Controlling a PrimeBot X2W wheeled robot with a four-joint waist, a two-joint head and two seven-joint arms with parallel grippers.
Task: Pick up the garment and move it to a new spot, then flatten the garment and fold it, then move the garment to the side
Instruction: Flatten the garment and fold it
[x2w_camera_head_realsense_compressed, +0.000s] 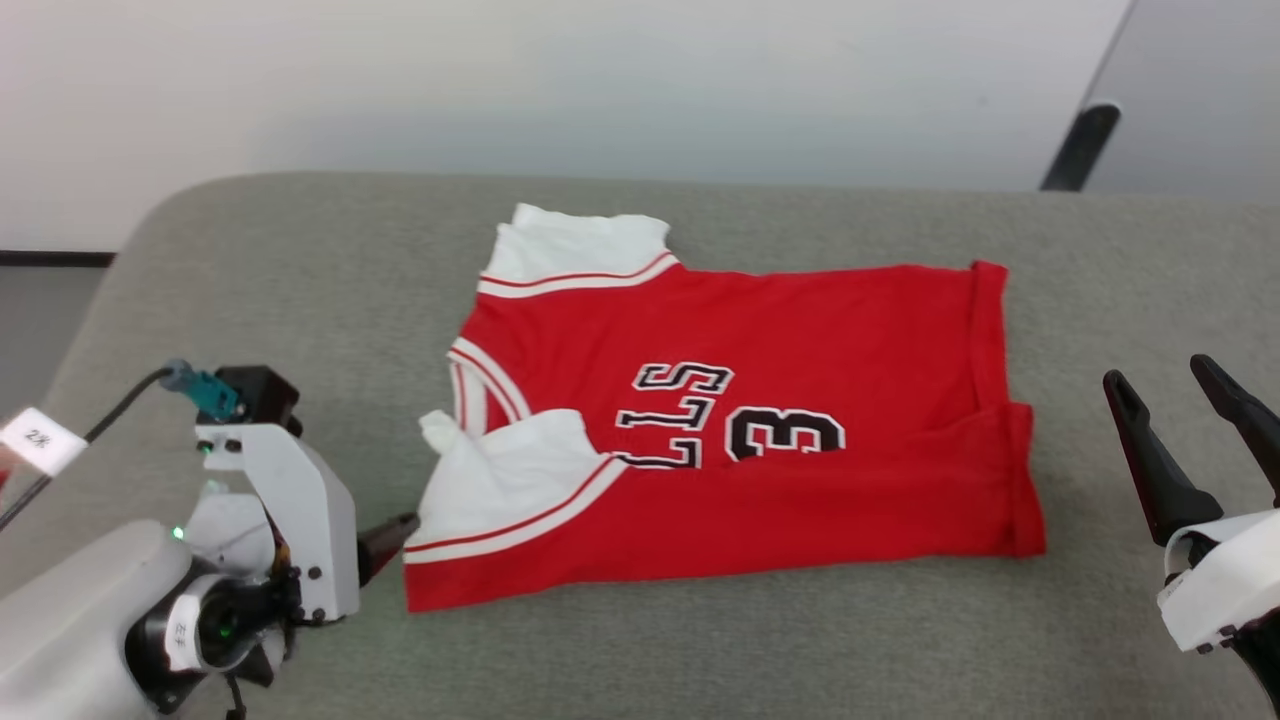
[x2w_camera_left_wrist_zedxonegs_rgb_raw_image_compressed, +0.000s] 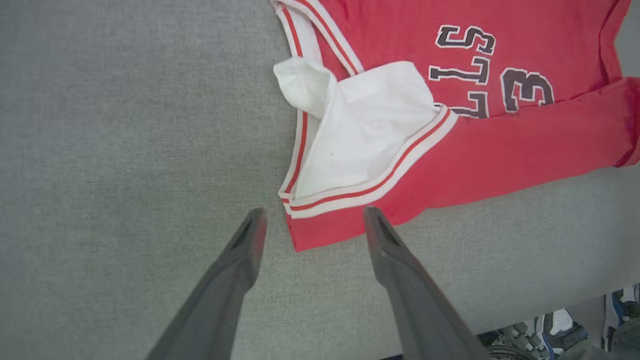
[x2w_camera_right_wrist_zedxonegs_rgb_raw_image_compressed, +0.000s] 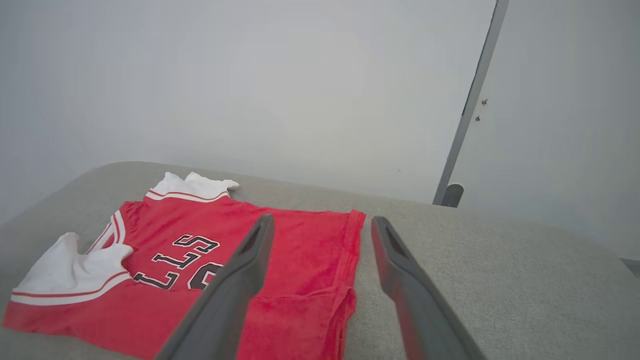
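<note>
Left tool (x2w_camera_left_wrist_zedxonegs_rgb_raw_image_compressed: 314, 212) is hovering, fingers apart, empty; garment (x2w_camera_head_realsense_compressed: 800, 330) is lying with its folded sleeve corner just ahead of the tips. Right tool (x2w_camera_head_realsense_compressed: 1160, 372), likewise apart, is idling hem-side: probably between folds.

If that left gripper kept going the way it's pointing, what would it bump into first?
Probably the garment, at its near corner by the striped trim of the white sleeve; the open left gripper frames that corner, though its height is unclear.
</note>
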